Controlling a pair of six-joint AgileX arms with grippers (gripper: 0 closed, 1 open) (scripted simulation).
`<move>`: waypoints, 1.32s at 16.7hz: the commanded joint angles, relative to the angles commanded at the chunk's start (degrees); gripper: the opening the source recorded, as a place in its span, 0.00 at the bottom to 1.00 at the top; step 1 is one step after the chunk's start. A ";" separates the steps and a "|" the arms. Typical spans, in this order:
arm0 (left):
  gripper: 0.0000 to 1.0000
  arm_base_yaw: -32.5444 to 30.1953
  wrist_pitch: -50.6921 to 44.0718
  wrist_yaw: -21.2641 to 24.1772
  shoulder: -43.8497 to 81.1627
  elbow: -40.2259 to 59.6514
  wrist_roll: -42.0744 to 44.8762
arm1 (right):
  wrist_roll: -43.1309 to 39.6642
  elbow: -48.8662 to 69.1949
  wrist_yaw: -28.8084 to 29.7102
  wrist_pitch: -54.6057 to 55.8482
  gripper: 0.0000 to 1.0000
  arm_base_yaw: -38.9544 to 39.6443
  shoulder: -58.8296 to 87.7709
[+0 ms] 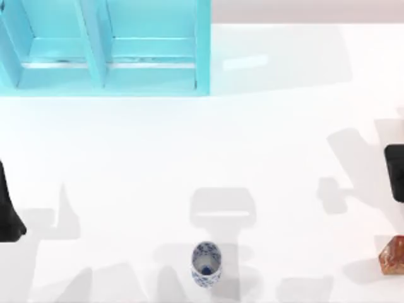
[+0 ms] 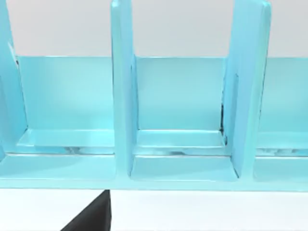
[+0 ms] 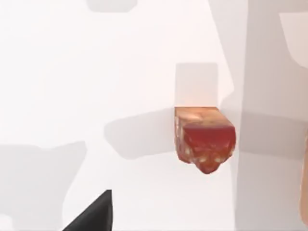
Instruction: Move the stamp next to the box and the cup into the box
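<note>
Stamp upright at the bench's near right edge, just in front of the right arm, the nearer one. Cup near centre. Box far left. Left arm parked left. Cannot tell either tool's opening.

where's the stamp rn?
The stamp stands on the table at the top view's lower right edge, far right of the cup and across the table from the blue box; nothing holds it.
</note>
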 joint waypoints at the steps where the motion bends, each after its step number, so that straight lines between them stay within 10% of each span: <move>1: 1.00 0.00 0.00 0.00 0.00 0.00 0.00 | 0.13 0.12 -0.01 -0.02 1.00 0.14 0.13; 15: 1.00 0.00 0.00 0.00 0.00 0.00 0.00 | 36.36 27.11 -3.27 -0.45 1.00 35.10 37.37; 22: 1.00 0.00 0.00 0.00 0.00 0.00 0.00 | 38.21 28.34 -3.46 -0.06 1.00 36.87 39.12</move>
